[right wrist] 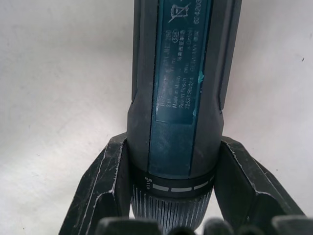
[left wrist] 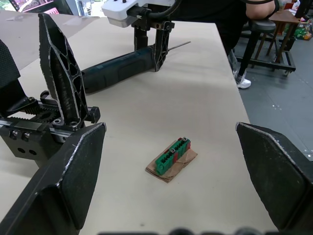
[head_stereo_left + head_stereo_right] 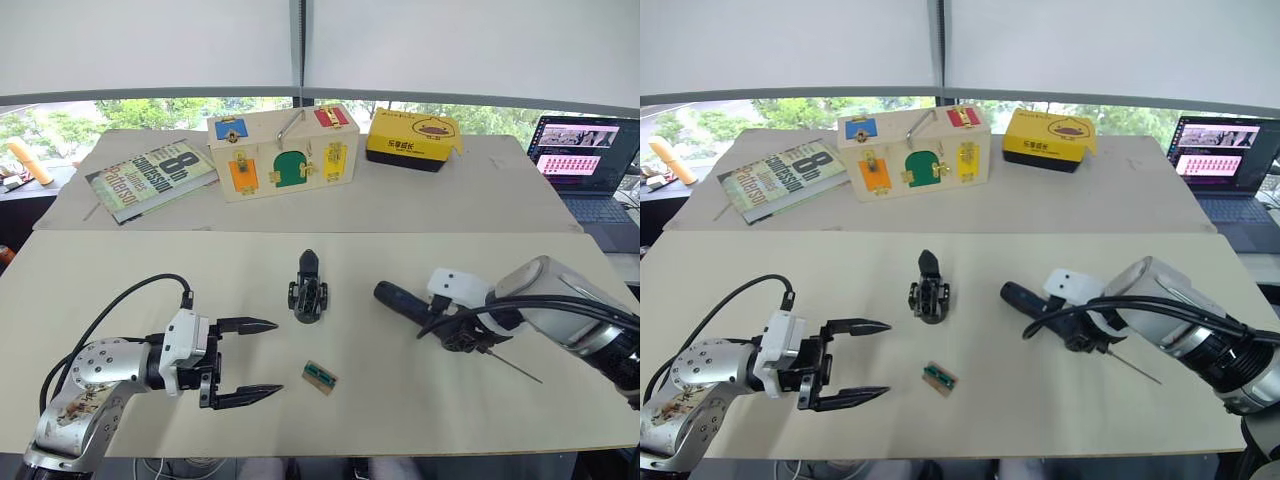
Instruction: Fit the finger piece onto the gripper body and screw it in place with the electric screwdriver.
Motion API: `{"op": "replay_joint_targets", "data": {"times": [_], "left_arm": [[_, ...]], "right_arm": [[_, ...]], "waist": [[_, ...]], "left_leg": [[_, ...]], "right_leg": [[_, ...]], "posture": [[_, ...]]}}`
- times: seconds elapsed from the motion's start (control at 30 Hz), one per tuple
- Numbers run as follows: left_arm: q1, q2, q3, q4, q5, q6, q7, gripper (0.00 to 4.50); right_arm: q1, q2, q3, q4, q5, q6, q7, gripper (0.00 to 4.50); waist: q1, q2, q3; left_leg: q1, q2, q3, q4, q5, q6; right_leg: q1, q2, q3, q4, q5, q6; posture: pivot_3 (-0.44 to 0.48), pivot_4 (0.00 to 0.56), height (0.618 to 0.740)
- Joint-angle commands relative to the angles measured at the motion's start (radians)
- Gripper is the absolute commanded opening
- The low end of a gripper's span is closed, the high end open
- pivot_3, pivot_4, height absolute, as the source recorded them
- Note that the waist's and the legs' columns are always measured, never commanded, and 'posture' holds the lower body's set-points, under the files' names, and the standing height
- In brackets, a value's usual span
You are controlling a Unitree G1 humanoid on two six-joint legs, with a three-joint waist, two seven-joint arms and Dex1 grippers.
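Right claw grasping the electric screwdriver (image 3: 420, 305); left claw released, on a pale matte table (image 3: 120, 260).

Eye views: the blocky black gripper body (image 3: 308, 290) stands mid-table, between the left gripper (image 3: 258, 360) and right gripper (image 3: 462, 335); a book (image 3: 150, 178) reads "8". Left wrist view: smooth black fingers (image 2: 73, 181) spread wide around a small green toothed piece (image 2: 172, 157) on brown card. Right wrist view: both fingers (image 1: 102, 191) touch the screwdriver's knurled collar; its label print is mostly illegible.
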Motion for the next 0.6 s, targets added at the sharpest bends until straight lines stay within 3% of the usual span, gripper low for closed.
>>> {"op": "replay_joint_targets", "data": {"times": [0.03,0.13,0.33,0.47,0.6], "left_arm": [[-0.041,0.003,-0.006,0.020,-0.001,-0.015,-0.022,4.50],[-0.051,0.017,-0.003,0.043,0.000,-0.021,-0.053,4.50],[-0.047,0.048,0.016,0.102,-0.007,-0.028,-0.112,4.50],[-0.045,0.068,0.014,0.164,0.017,-0.064,-0.169,4.50],[-0.054,0.062,0.002,0.230,0.056,-0.116,-0.194,4.50]], "right_arm": [[0.014,-0.012,-0.076,0.028,-0.007,-0.033,-0.020,1.93],[0.036,-0.040,-0.191,0.017,0.036,-0.043,-0.002,1.93],[0.167,0.044,-0.643,-0.031,0.229,-0.039,-0.005,1.93],[0.300,0.220,-0.948,-0.138,0.385,-0.196,0.008,1.93],[0.375,0.388,-1.086,-0.228,0.522,-0.316,-0.016,1.93]], "waist": [[0.001,0.000,0.000],[0.003,0.002,0.001],[0.004,0.006,0.003],[0.008,0.005,0.003],[0.009,0.007,0.004]], "left_leg": [[0.000,0.000,0.000,0.001,0.000,0.000],[-0.001,0.000,0.000,0.001,0.000,0.000],[-0.008,0.000,0.001,0.001,0.001,-0.001],[-0.009,0.000,-0.002,0.000,0.001,-0.002],[-0.008,-0.001,-0.001,0.000,0.002,-0.002]], "right_leg": [[0.000,0.000,0.000,0.000,0.000,0.000],[-0.001,0.000,0.000,0.000,0.001,0.000],[-0.011,0.002,0.000,0.006,0.000,-0.001],[-0.009,0.003,-0.004,0.005,0.000,-0.001],[-0.009,0.002,-0.001,0.006,0.000,0.000]], "posture": [[0.000,0.150,0.740],[0.000,0.150,0.740],[0.000,0.150,0.740],[0.000,0.150,0.740],[0.000,0.150,0.740]]}}
